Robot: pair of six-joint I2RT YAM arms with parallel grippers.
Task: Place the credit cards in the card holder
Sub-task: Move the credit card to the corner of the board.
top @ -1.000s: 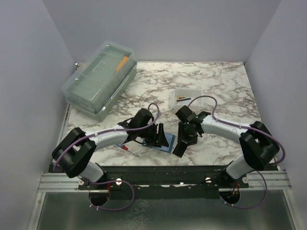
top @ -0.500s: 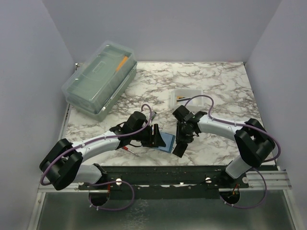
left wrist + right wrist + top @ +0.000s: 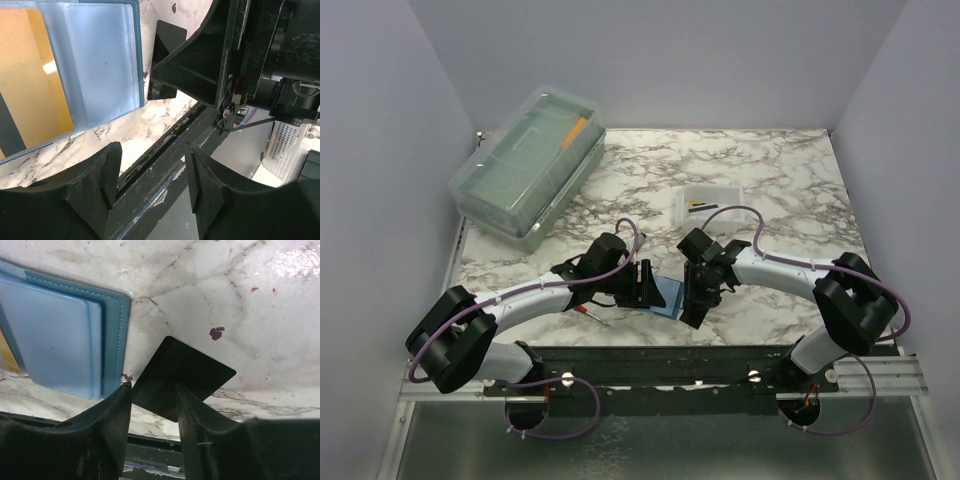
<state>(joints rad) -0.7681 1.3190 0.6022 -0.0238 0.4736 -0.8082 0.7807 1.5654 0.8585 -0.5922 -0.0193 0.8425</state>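
The teal card holder [image 3: 667, 294] lies open on the marble between my two grippers. In the left wrist view a yellow-gold credit card [image 3: 30, 75] sits behind the clear pockets of the card holder [image 3: 100, 60]. My right gripper [image 3: 152, 390] is part open over a black credit card [image 3: 190, 370], which lies flat just right of the card holder's teal edge [image 3: 114, 335]. From above, the right gripper [image 3: 692, 306] is at the holder's right side. My left gripper [image 3: 152, 155] is open with nothing between its fingers, and from above the left gripper [image 3: 644, 284] stands at the holder's left side.
A small translucent white tray [image 3: 685, 207] at the back holds more cards [image 3: 704, 206]. A big clear lidded box [image 3: 525, 165] stands at the back left. A small red-tipped item [image 3: 588, 313] lies by the left arm. The table's front rail [image 3: 650, 357] runs just below the grippers.
My right gripper's jaws have closed in on the black card and shifted slightly left toward the holder. The left arm has shifted slightly, its gripper staying by the holder.
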